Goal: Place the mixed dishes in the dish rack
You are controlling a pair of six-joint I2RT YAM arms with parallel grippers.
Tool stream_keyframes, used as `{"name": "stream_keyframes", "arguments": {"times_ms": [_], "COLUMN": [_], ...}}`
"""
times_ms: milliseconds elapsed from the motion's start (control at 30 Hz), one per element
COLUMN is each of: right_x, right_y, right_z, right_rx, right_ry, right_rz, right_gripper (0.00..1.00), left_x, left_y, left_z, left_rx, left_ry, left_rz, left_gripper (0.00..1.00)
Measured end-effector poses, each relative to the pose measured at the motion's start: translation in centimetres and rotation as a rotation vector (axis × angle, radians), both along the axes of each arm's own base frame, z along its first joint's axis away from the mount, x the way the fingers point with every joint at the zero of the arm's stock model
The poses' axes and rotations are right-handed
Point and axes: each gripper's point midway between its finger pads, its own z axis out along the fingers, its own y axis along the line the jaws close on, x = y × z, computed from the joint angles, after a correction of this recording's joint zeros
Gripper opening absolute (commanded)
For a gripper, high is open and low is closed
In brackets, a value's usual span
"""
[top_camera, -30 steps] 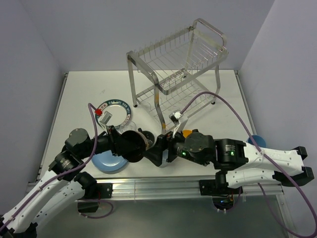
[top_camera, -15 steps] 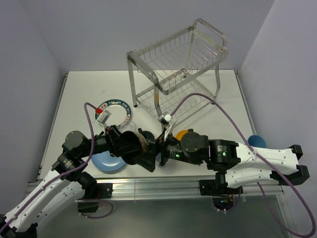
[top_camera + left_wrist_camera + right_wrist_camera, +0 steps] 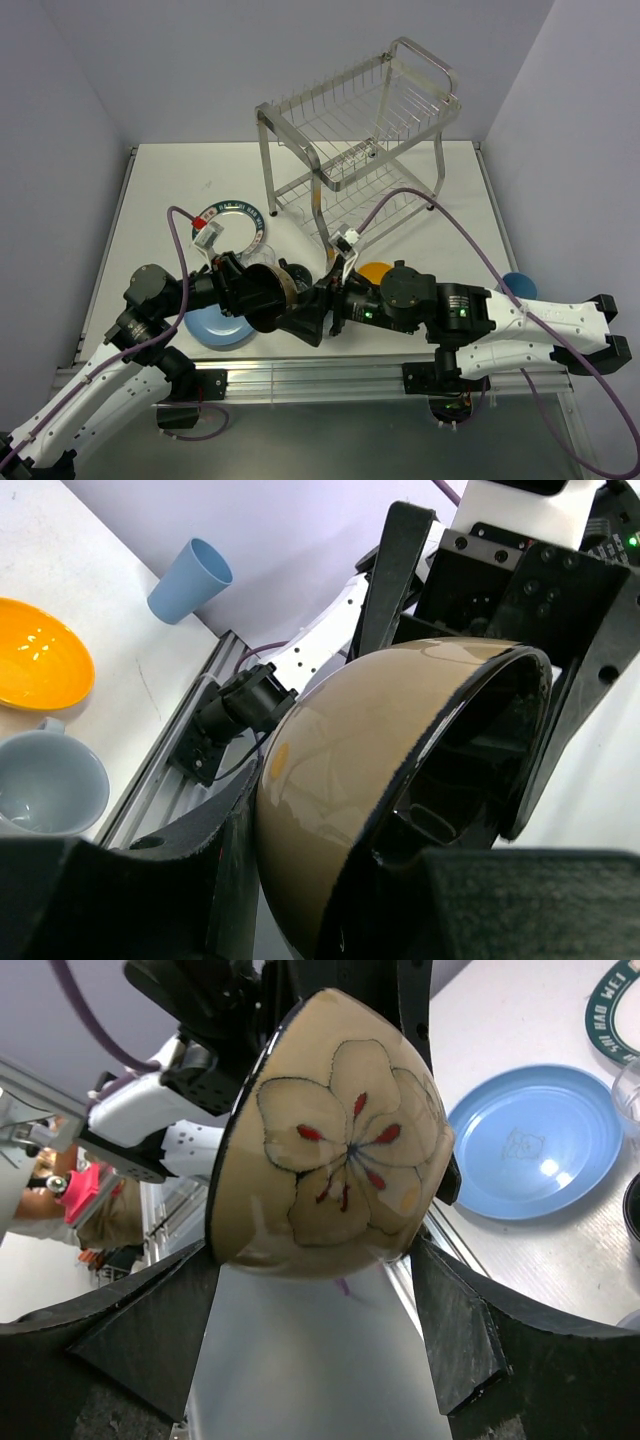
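A tan bowl (image 3: 268, 297) with a black inside and a flower drawn on its underside (image 3: 340, 1150) hangs on its side above the table's near edge. My left gripper (image 3: 340, 900) is shut on its rim, one finger outside and one inside. My right gripper (image 3: 310, 1330) is open, with its fingers on either side of the bowl's (image 3: 380, 770) outer wall, close to it. The dish rack (image 3: 360, 150) stands at the back. On the table lie a light blue plate (image 3: 212, 330), a green-rimmed white plate (image 3: 226, 218), an orange bowl (image 3: 372, 270), a clear glass (image 3: 262, 255) and a blue cup (image 3: 517, 285).
A pale grey-blue mug (image 3: 50, 780) sits beside the orange bowl (image 3: 40, 650), and the blue cup (image 3: 190, 578) stands near the right wall. The aluminium rail (image 3: 300, 378) runs along the near edge under both grippers. Purple cables loop over each arm.
My right gripper has moved left until its fingers flank the bowl, and its jaws have narrowed a little. The left gripper still holds the bowl in about the same place.
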Motion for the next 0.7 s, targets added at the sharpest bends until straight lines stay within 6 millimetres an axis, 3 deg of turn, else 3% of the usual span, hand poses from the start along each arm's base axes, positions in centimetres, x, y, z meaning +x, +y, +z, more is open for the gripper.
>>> {"name": "stream_keyframes", "arguments": {"times_ms": [200, 367, 700], "right_x": [0.0, -0.2, -0.2], "right_y": [-0.5, 0.2, 0.6], "right_z": [1.4, 1.1, 1.0], "right_rx": [0.046, 0.039, 0.037], "right_ry": [-0.013, -0.017, -0.014], "right_rz": [0.001, 0.016, 0.019], "right_gripper": [0.83, 0.82, 0.53], "left_x": [-0.3, -0.5, -0.4], "left_y": [0.0, 0.0, 0.0], "left_z": [0.3, 0.3, 0.3], "left_rx": [-0.01, -0.007, -0.009], "left_ry": [-0.015, -0.016, -0.028], "left_rz": [-0.018, -0.031, -0.028], "left_gripper": [0.0, 0.0, 0.0]}}
